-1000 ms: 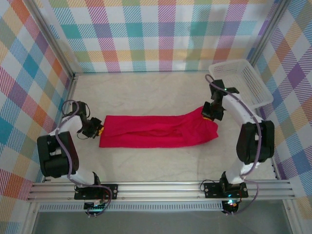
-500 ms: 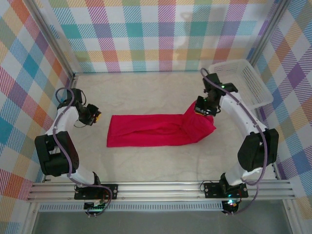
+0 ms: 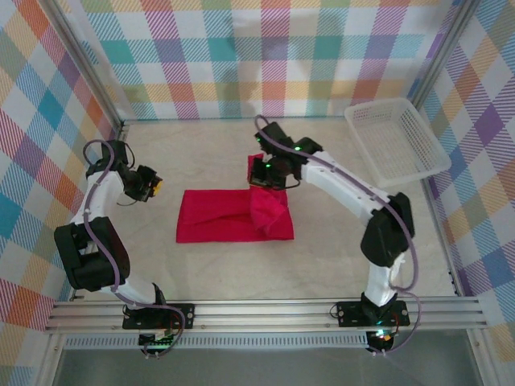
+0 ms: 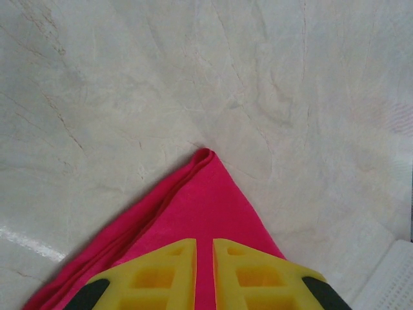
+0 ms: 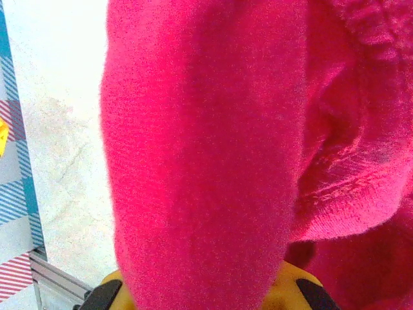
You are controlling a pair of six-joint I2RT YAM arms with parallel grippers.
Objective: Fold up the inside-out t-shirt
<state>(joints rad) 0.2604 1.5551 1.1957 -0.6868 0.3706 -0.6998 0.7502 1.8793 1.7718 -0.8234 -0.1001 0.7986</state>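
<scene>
crimson t-shirt [image 3: 221, 227]: 1 | white mesh basket [image 3: 396, 138]: 1 | counter [image 3: 338, 265]: 1 | robot arms: 2, left arm [image 3: 98, 199] and right arm [image 3: 342, 183] | jaws: 2 pairs, one per arm | checked wall panels: 3

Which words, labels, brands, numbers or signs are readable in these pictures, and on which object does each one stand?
None: there is no readable text in these views.
The red t-shirt is plain cloth with no print on the parts that show; the white mesh basket and the checked walls carry only patterns.
</scene>
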